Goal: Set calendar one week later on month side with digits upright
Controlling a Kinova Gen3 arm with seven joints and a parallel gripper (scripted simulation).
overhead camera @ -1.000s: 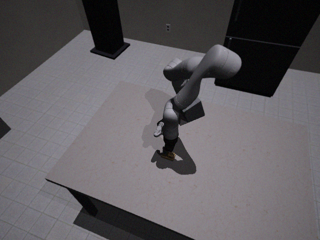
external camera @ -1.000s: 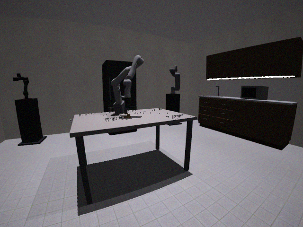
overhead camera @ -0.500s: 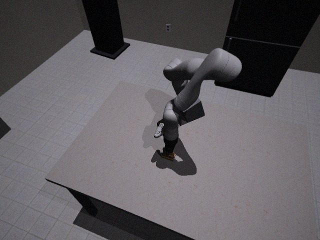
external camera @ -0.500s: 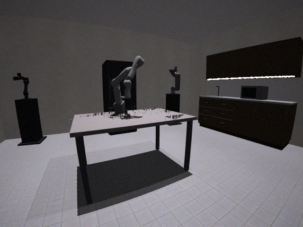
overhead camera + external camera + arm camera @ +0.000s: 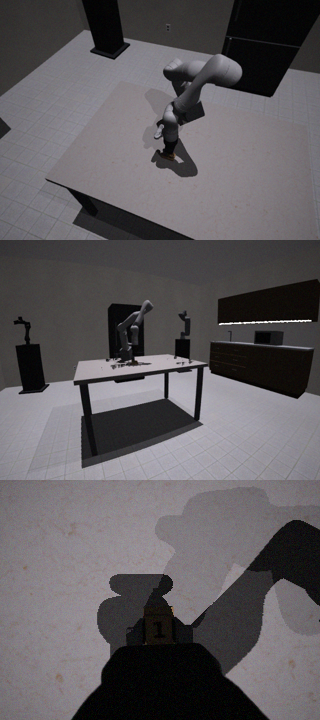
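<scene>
Dim kitchen, pale desk [image 5: 232,165], arm bent low at frame centre.
Gripper [image 5: 158,630] is clenched on a wooden date cube [image 5: 158,622] showing "1", just above the small calendar tray [image 5: 169,156] amid the arm's dark shadow.
</scene>
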